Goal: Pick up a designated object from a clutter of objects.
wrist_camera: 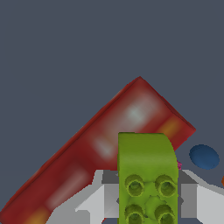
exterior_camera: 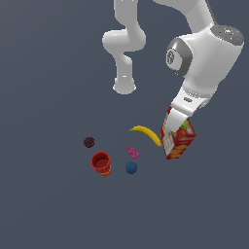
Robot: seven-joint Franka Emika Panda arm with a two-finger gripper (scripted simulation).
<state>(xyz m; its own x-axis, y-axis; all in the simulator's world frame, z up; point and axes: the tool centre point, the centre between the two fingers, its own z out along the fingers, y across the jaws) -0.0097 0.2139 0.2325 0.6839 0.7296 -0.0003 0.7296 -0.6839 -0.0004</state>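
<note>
On the grey bench [exterior_camera: 48, 204], catalogued from the exterior view:

1. Arm — white Panda, reaching down toward the exterior view's right, wrist low over the box.
2. Claw [exterior_camera: 176, 127] — largely hidden behind the wrist in the exterior view; in the wrist view its grey fingers [wrist_camera: 199, 203] stand on either side of the green piece, clamped on it.
3. Green piece [wrist_camera: 148, 177] — lime, blocky, studded on the face turned to the wrist camera, one upper corner rounded. Held between the fingers, directly over the box. In the exterior view only a green sliver shows at the box's top, just beside the wrist.
4. Box [exterior_camera: 179, 139] — red with white and yellow panels, tilted. In the wrist view it runs as a long red slab behind the green piece.
5. Banana [exterior_camera: 147, 133] — yellow, just beside the box on the exterior view's left; whether they touch cannot be told.
6. Pink block [exterior_camera: 133, 152] — small, flat, between banana and ball.
7. Ball [exterior_camera: 131, 168] — blue, near the pink block; also seen in the wrist view, beyond the box.
8. Cup [exterior_camera: 101, 163] — red, open mouth showing, at the exterior view's left of the ball.
9. Berry [exterior_camera: 88, 142] — dark, near the cup, apart from it.
</note>
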